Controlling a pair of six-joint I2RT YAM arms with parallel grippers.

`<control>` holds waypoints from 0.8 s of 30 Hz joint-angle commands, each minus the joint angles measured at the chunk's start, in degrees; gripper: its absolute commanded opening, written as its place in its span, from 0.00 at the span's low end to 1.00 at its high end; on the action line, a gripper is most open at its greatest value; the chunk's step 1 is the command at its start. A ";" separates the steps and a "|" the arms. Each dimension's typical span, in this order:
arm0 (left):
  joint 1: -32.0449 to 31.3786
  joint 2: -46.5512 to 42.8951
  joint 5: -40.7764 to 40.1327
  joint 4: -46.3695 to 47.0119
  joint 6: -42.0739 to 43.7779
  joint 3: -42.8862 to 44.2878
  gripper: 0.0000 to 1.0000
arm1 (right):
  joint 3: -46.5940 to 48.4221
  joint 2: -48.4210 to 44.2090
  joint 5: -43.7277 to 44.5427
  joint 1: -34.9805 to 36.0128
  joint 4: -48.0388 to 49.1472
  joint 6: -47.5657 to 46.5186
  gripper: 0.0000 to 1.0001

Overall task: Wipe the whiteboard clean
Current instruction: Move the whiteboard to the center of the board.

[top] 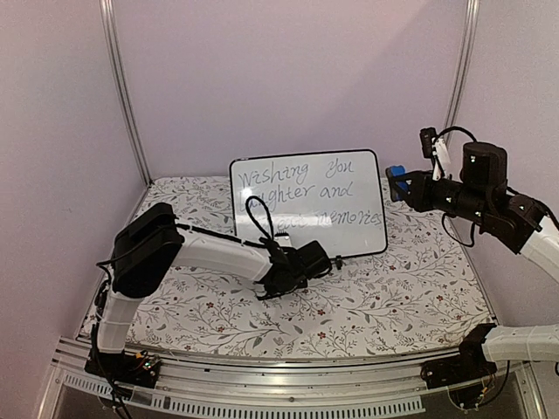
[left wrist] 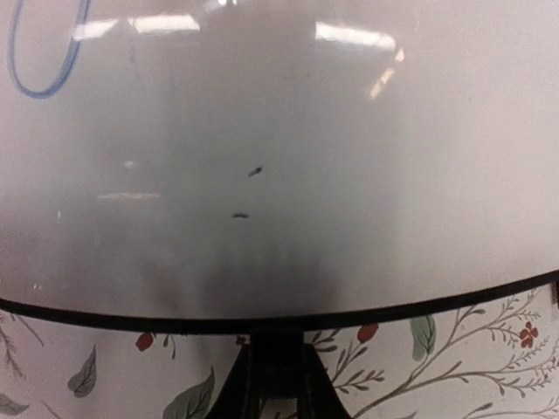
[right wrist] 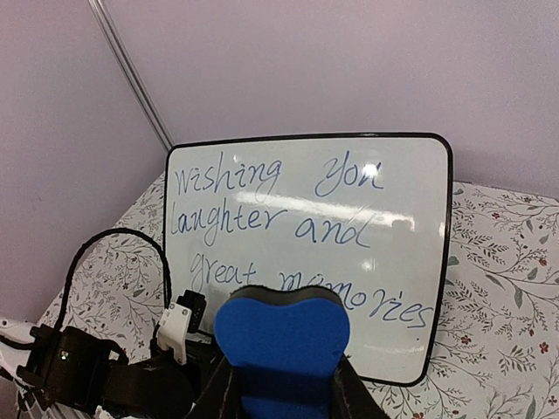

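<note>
The board (top: 310, 205) stands up, leaning back a little, near the middle of the tabletop's (top: 410, 288) back edge. Blue writing (right wrist: 336, 231) covers it, so no wiping is done yet.

The left gripper (top: 319, 260) is at the board's bottom rim. Its jaws look pinched shut on that rim. The right gripper (top: 403, 185) is up in the air by the board's top right corner, with its jaws closed on a blue eraser (top: 396, 171). The eraser does not touch the board.

To wipe well, I think the eraser should press flat on the top row first. Push softly, so the board does not tip back. Hold the rim tight and rub side to side, row by row.
</note>
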 commanded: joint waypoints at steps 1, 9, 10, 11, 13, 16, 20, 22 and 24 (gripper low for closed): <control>-4.35 1.37 2.24 -2.18 -4.11 1.08 0.00 | 2.19 -1.20 0.43 -0.14 -0.34 -1.62 0.18; -6.93 1.67 1.83 -3.92 -6.84 1.74 0.17 | 0.15 -2.54 2.60 -0.15 -1.02 -1.71 0.18; -7.06 1.00 1.82 -3.73 -6.80 1.24 0.22 | 0.17 -2.60 2.62 -0.15 -1.29 -1.63 0.18; -7.32 0.14 1.64 -3.52 -6.49 0.73 0.31 | 0.40 -2.58 2.62 -0.15 -1.51 -1.61 0.18; -8.04 -1.95 0.67 -3.40 -5.64 -0.32 0.63 | 0.89 -2.56 2.89 -0.15 -1.80 -1.73 0.18; -9.51 -5.94 -0.53 -2.11 -3.89 -2.60 0.84 | 1.48 -2.43 3.92 -0.10 -2.09 -2.37 0.18; -11.24 -12.51 -2.34 -1.95 -2.18 -6.16 0.95 | 2.44 -1.75 3.97 -0.15 -2.39 -2.61 0.18; -11.23 -18.13 -2.57 -1.04 -0.86 -9.51 0.98 | 3.40 -1.38 2.91 -0.15 -2.89 -2.53 0.18; -10.40 -25.00 -3.00 0.01 1.05 -13.62 1.00 | 4.33 -1.13 1.71 -0.15 -3.48 -2.55 0.18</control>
